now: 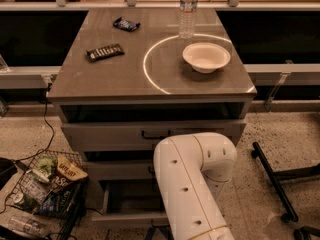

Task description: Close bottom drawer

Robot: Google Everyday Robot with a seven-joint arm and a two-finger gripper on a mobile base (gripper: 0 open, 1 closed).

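Note:
The bottom drawer [131,198] is the lowest of three grey drawers in the cabinet [150,79]. It stands pulled out, with its empty inside showing and its front panel [125,219] near the frame's bottom edge. My white arm [192,184] reaches down in front of the cabinet and covers the drawer's right part. My gripper is hidden below the arm, out of view. The two upper drawers [125,134] are nearly shut.
On the cabinet top are a white bowl [206,57], a water bottle [187,11] and two snack bars [105,52]. A wire basket of snack bags [45,189] stands on the floor at the left. Black stand legs [272,179] lie at the right.

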